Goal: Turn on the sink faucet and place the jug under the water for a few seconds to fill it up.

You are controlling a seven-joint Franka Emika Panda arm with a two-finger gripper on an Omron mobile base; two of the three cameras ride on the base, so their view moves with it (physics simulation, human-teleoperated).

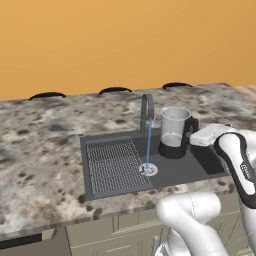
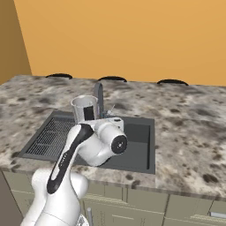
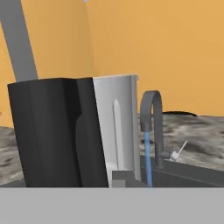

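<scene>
The clear jug [image 1: 174,131] is held upright in the air above the dark sink [image 1: 200,162]. My gripper [image 1: 192,131] is shut on the jug's black side handle [image 3: 57,131] from the right. The sink faucet [image 1: 146,112] rises just left of the jug. A thin blue stream of water [image 1: 148,147] falls from its spout onto the round silver drain [image 1: 148,170]. The stream passes left of the jug, not into it. In the right base view the jug [image 2: 84,109] sits in front of the faucet [image 2: 99,98], above my white wrist.
A ribbed draining grid [image 1: 112,167] fills the sink's left half. A small silver lever [image 3: 179,151] sticks out at the faucet's base. Speckled stone counter [image 1: 45,145] surrounds the basin. Three dark rounded shapes line the counter's far edge.
</scene>
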